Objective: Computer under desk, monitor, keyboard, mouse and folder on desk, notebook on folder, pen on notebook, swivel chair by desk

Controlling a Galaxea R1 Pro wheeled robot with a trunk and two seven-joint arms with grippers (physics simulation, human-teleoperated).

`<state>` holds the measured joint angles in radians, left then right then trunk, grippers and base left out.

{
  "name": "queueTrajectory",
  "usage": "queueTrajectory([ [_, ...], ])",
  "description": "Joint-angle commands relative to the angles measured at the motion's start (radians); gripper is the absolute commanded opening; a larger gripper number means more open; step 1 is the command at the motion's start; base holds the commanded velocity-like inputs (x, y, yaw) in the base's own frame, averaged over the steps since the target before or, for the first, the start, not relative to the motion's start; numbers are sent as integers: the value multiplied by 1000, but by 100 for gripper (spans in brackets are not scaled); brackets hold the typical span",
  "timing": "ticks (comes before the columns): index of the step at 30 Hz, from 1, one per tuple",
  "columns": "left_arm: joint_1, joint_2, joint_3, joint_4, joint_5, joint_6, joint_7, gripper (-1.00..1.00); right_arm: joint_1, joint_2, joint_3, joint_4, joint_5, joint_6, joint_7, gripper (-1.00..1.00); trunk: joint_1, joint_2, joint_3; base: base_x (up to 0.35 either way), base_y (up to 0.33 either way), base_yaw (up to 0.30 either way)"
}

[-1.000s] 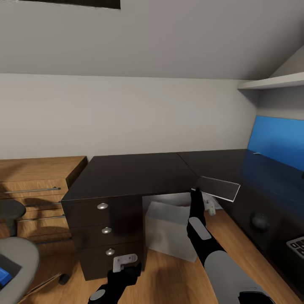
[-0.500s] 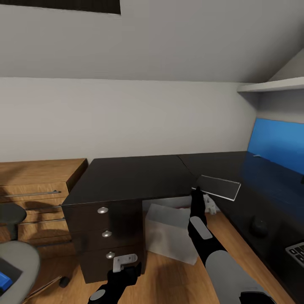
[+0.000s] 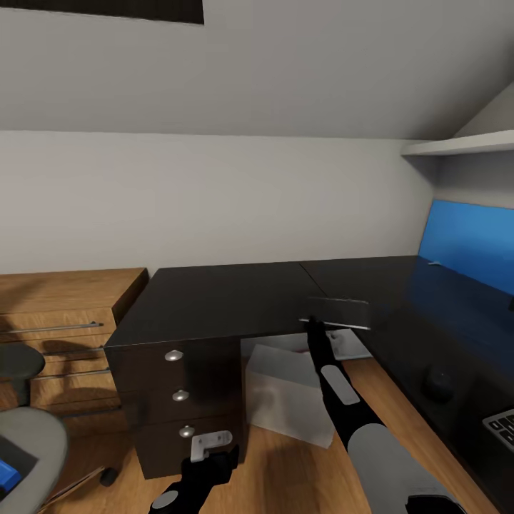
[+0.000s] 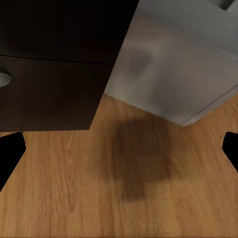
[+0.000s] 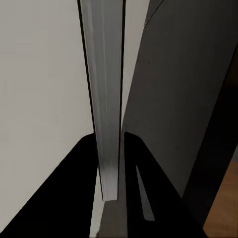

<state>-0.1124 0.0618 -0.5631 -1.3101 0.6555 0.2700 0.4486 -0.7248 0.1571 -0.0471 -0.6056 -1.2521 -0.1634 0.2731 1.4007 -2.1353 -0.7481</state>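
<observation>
My right gripper (image 3: pixel 315 325) is shut on the notebook (image 3: pixel 340 313), a thin dark grey rectangle held nearly level just above the inner corner of the black desk (image 3: pixel 221 296). The right wrist view shows the notebook (image 5: pixel 106 99) edge-on between the fingers. Under the desk stands the light grey computer (image 3: pixel 285 391). My left gripper (image 3: pixel 211 451) hangs low in front of the drawer unit (image 3: pixel 178 389); in its wrist view the left gripper (image 4: pixel 119 148) is open over bare floor. The swivel chair (image 3: pixel 32 435), with the blue folder (image 3: pixel 6 471) on its seat, is at lower left. The keyboard (image 3: pixel 503 425) and mouse (image 3: pixel 437 385) lie on the desk's right wing.
A wooden chest of drawers (image 3: pixel 64 307) stands left of the desk against the wall. A blue wall panel (image 3: pixel 467 239) and a white shelf (image 3: pixel 457 143) sit above the right wing. Wooden floor (image 4: pixel 99 188) lies between desk and chair.
My right gripper has carried the notebook leftward and turned it flatter, so it looks thinner from the head view. The left arm has stayed put. The camera shifted slightly early on.
</observation>
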Motion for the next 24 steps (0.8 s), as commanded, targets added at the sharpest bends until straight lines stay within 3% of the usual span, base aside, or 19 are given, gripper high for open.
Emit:
queueTrajectory([
  [1, -1, 1, -3, 2, 7, 2, 8, 100, -1, 1, -1, 1, -12, 8, 11, -100, 0, -1, -1, 0, 0, 0],
  [4, -1, 1, -4, 6, 7, 2, 8, 100, -1, 1, 9, 1, -11, 15, 15, -100, 0, -1, -1, 0, 0, 0],
  [7, -1, 1, -3, 9, 7, 2, 7, 100, 7, 1, 77, 1, -10, 44, 64, -100, 0, -1, -1, 0, 0, 0],
  [11, -1, 2, -2, 9, 7, 1, 7, 100, 16, 2, 120, 1, -10, 65, 100, -100, 0, -1, -1, 0, 0, 0],
  [14, -1, 3, -1, 9, 7, 0, 7, 100, 20, 2, 133, 2, -11, 80, 110, -100, 0, -1, -1, 0, 0, 0],
  [21, -1, 3, -1, 9, 7, 1, 6, 100, 22, 1, 140, 3, -14, 224, 119, -100, 0, -1, -1, 0, 0, 0],
  [24, -1, 3, 0, 9, 7, 1, 5, 100, 22, 1, 140, 3, -16, 252, 120, -100, 0, -1, -1, 0, 0, 0],
])
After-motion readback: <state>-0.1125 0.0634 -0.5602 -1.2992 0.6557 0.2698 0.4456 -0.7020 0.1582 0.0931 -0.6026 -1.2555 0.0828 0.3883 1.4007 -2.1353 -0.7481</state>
